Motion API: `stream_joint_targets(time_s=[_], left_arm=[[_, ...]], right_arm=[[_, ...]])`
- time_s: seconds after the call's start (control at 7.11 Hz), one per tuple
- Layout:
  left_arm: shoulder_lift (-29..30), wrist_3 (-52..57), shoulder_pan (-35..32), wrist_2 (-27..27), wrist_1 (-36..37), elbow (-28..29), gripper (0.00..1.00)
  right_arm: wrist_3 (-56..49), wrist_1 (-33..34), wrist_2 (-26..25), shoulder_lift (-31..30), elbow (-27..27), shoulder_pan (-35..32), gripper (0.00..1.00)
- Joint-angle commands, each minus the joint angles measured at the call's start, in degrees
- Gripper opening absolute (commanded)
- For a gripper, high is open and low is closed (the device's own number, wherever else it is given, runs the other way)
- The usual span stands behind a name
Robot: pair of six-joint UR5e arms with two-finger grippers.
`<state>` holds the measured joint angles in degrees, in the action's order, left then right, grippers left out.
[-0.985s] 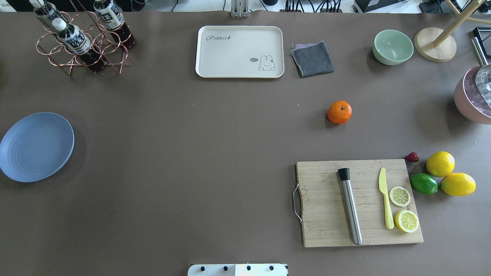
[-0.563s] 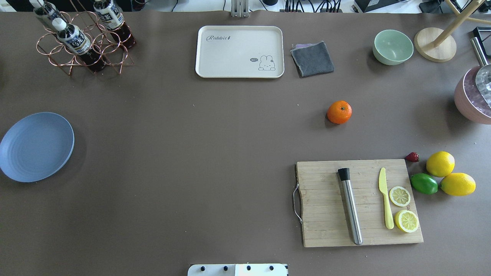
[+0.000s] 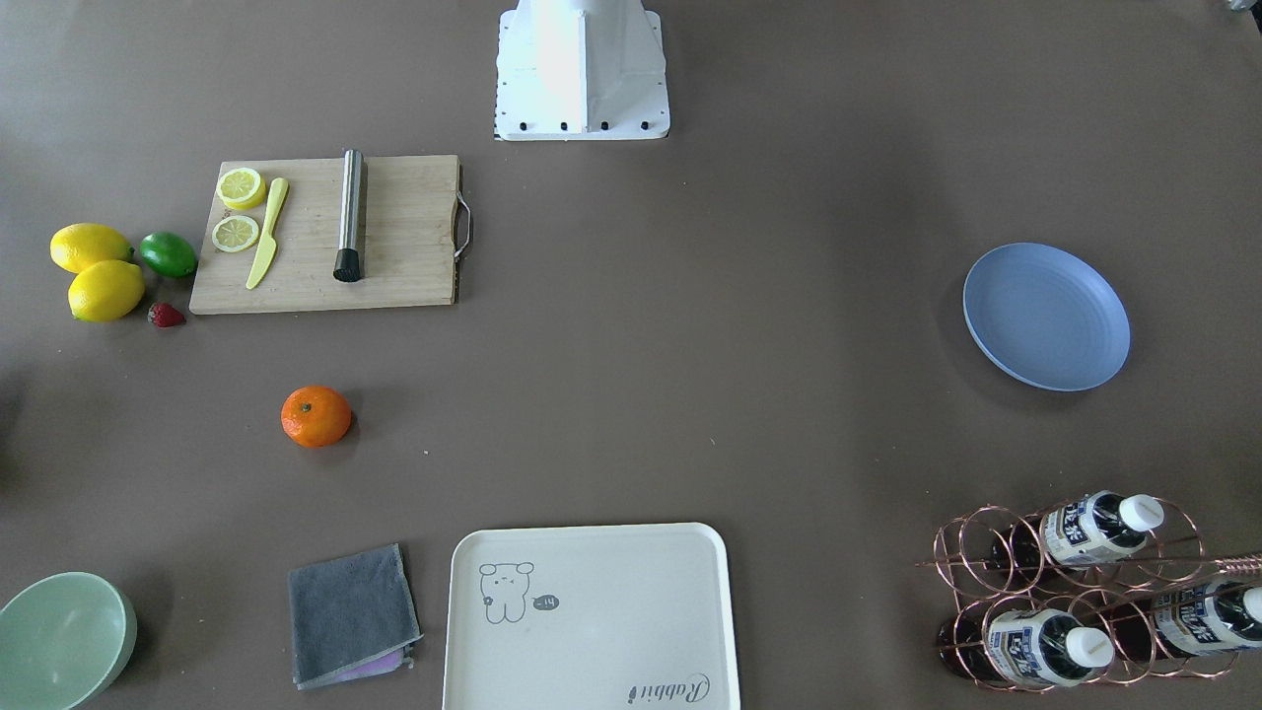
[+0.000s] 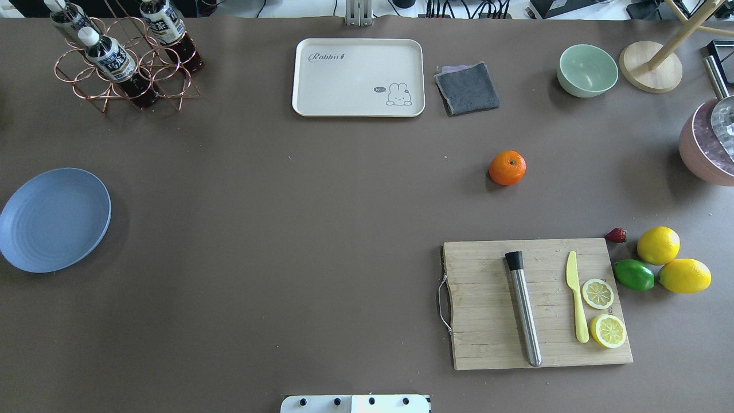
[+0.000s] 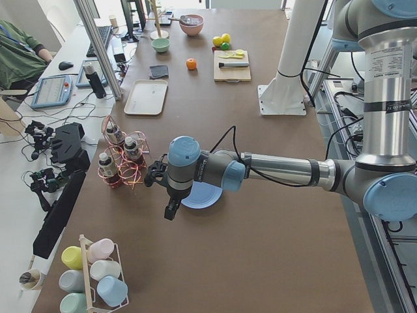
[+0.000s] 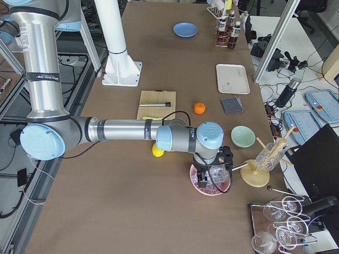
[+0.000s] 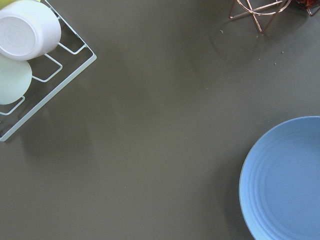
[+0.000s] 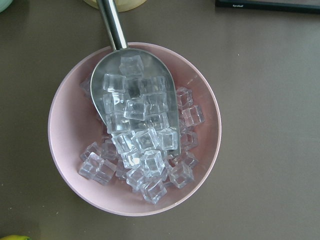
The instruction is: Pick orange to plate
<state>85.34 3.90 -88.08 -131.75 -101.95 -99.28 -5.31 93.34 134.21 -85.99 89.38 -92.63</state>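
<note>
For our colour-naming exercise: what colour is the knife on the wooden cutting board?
The knife is pale yellow, seen best in the overhead exterior view.

A robotics lab: a silver robot arm (image 5: 280, 171) with blue joint caps reaches over a brown-covered table (image 4: 287, 229) beside a white pedestal (image 5: 281, 98), aluminium frame posts (image 5: 99, 45) flank it, and a cable-strewn side desk holds a teach pendant (image 5: 51, 90) near a seated operator (image 5: 16, 52)
</note>
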Motion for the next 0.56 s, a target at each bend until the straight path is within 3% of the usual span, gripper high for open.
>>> stream_joint_targets(time_s=[0.0,0.42], left_arm=[[0.0,0.0,0.0,-0.1,0.0,0.1,0.98],[0.2,-0.3,0.0,-0.1,0.0,-0.5,0.98]], right_arm=[[0.0,0.0,0.0,0.1,0.1,-0.1,1.00],[-0.1,0.0,0.0,0.4,0.0,-0.1,1.00]])
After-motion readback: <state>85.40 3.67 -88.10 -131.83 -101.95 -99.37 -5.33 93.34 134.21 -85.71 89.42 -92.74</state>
